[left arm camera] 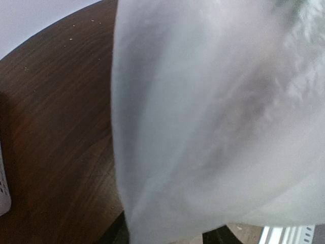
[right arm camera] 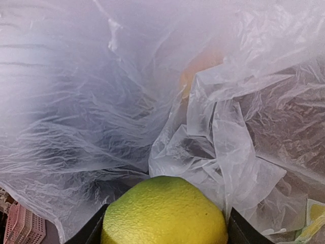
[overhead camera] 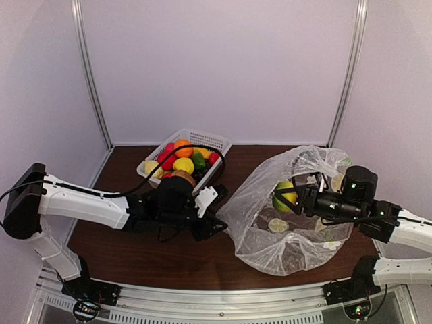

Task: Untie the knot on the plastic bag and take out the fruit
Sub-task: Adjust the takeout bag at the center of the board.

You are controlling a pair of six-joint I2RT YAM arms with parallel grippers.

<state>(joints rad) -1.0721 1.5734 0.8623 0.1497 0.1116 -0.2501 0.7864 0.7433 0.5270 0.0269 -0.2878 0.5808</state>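
Note:
The plastic bag (overhead camera: 297,236) lies open at the right of the table, its printed lime slices showing. My right gripper (overhead camera: 291,196) reaches into it and is shut on the yellow-green round fruit (overhead camera: 285,194), which fills the bottom of the right wrist view (right arm camera: 165,213) between both fingers. My left gripper (overhead camera: 217,226) is at the bag's left edge, which is drawn to a point there. In the left wrist view the film (left arm camera: 218,117) covers the fingertips and narrows down between the dark fingers (left arm camera: 118,235). No knot is in view.
A white lattice basket (overhead camera: 217,143) stands at the back middle with several toy fruits in it, among them an orange one (overhead camera: 182,146), a red one (overhead camera: 167,159) and a brown one (overhead camera: 182,177). The left arm's cable arcs over it. Bare brown table (overhead camera: 121,243) lies front left.

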